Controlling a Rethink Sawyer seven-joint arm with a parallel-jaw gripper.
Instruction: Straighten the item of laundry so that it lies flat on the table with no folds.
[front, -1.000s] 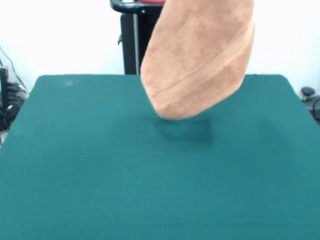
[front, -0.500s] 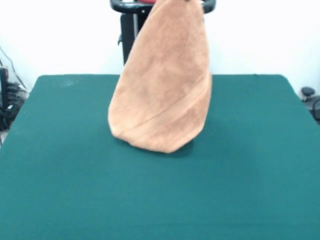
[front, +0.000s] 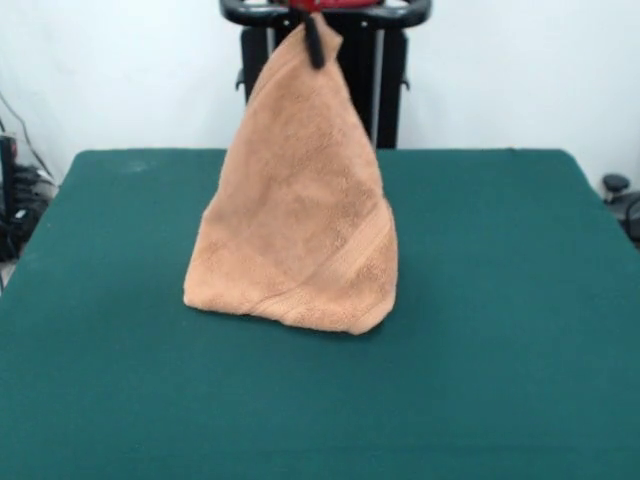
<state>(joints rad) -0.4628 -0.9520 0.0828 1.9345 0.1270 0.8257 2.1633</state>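
The item of laundry (front: 300, 220), a tan terry towel with a woven band near its lower hem, hangs as a tall cone from one corner. Its bottom edge rests on the green table (front: 500, 300), a little left of centre. My gripper (front: 315, 38) is at the top of the front view, shut on the towel's top corner; only one dark fingertip (front: 314, 45) shows against the cloth. The rest of the arm is out of the picture.
A black pedestal (front: 385, 70) stands behind the table's far edge. Cables and dark gear lie off the left edge (front: 15, 210) and another dark object off the right edge (front: 620, 200).
The towel has swung from the right to the left and come down. A second ago it hung clear of the table; now its lower hem rests on the cloth and the gripper tip shows.
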